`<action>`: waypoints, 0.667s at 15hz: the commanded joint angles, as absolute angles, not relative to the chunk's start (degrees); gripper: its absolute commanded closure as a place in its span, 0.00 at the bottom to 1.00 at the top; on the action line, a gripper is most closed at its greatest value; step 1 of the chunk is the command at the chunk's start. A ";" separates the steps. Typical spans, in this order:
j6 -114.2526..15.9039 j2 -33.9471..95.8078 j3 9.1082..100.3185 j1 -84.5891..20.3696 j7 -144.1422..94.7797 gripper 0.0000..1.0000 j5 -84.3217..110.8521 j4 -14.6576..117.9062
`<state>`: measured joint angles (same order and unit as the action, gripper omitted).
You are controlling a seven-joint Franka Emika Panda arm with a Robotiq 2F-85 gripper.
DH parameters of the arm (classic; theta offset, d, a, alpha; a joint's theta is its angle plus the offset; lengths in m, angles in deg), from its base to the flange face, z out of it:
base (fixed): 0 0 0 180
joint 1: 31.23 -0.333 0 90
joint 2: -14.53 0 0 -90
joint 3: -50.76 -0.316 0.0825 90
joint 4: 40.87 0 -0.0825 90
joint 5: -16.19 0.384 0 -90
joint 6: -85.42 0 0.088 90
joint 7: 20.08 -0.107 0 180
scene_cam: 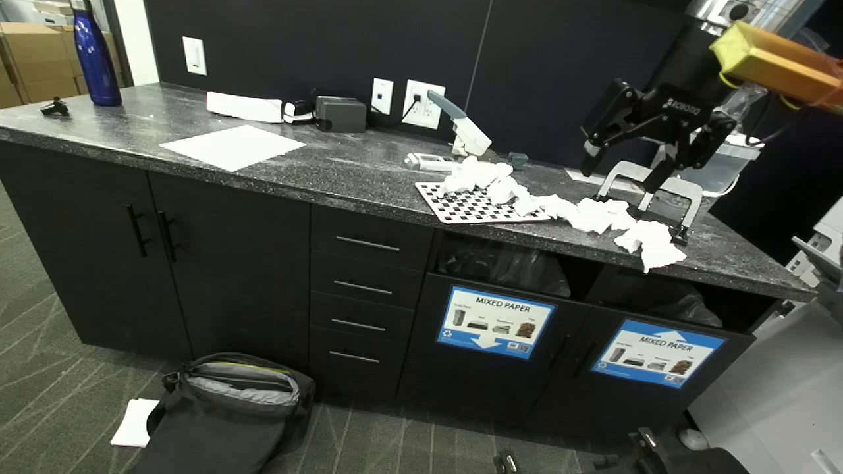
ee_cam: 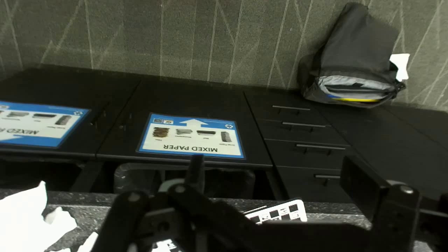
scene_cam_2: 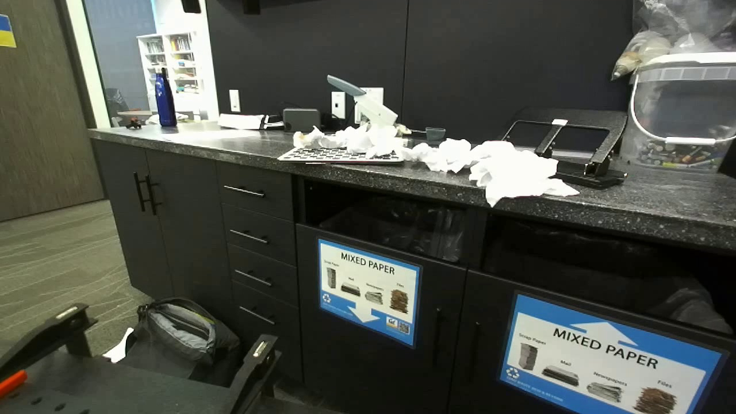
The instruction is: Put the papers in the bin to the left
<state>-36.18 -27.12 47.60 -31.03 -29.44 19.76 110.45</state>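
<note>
The papers are several crumpled white wads strung along the counter's front edge in both exterior views [scene_cam: 596,215] [scene_cam_2: 509,167]. The nearest wad hangs a little over the edge. Some wads show at the lower left of the wrist view [ee_cam: 21,220]. The left bin [scene_cam: 461,378] is dark, with a blue-and-white label and an open slot showing a clear liner under the counter. It also shows in an exterior view [scene_cam_2: 374,368] and, upside down, in the wrist view [ee_cam: 196,105]. My gripper [scene_cam: 622,166] is open and empty, raised above the counter; its fingers stand wide apart in the wrist view [ee_cam: 278,178].
A checkered board [scene_cam: 474,205] lies under some wads. A black stand [scene_cam_2: 601,152] and a clear bucket [scene_cam_2: 684,115] are beside the papers. A handheld white tool [scene_cam: 471,135] stands behind. A similar bin [scene_cam: 579,401] adjoins on the right. A bag [scene_cam: 230,421] lies on the floor.
</note>
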 commanded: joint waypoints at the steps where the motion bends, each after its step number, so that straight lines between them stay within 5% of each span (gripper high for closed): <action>1: -39.68 -19.04 50.05 -25.78 -33.67 0.00 19.87 106.24; 10: -59.12 6.40 53.40 -17.05 -50.28 0.00 18.16 95.05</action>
